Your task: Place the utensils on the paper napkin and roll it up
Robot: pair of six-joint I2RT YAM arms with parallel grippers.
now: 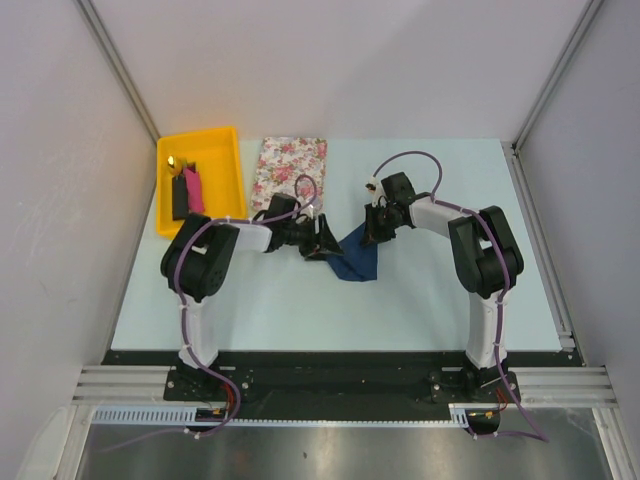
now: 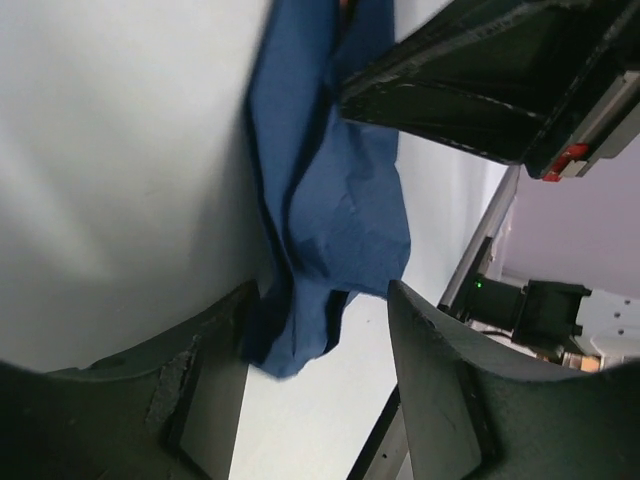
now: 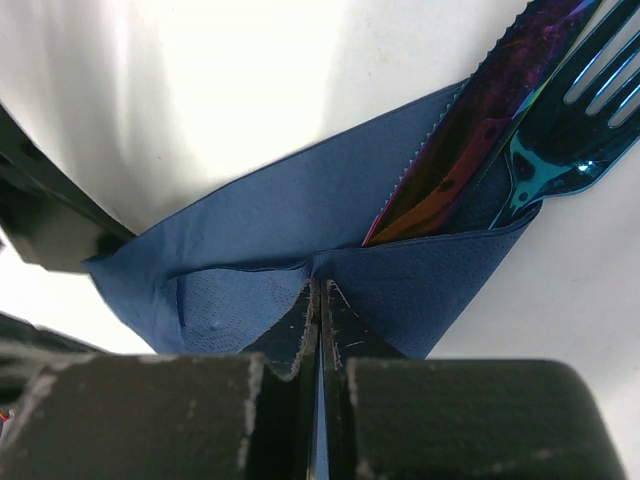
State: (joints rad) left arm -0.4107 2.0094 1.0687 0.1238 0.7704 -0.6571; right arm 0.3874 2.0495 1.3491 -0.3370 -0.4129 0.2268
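Observation:
The dark navy paper napkin (image 1: 360, 260) lies crumpled on the table between both grippers. In the right wrist view it is folded over the utensils: a serrated knife (image 3: 465, 140) with a purple-to-orange sheen and a shiny blue fork (image 3: 565, 135), whose heads stick out of the fold. My right gripper (image 3: 320, 292) is shut on the napkin's (image 3: 300, 215) folded edge; it also shows in the top view (image 1: 375, 233). My left gripper (image 1: 322, 240) is open, and the napkin's (image 2: 335, 190) loose end hangs between its jaws, close to the left finger (image 2: 215, 390).
A pink-and-white floral mat (image 1: 288, 170) lies at the back of the table. A yellow tray (image 1: 225, 150) at the back left holds a black block (image 1: 180, 195) and a pink block (image 1: 194, 190). The right arm's black gripper body (image 2: 490, 80) sits close in front of the left wrist camera.

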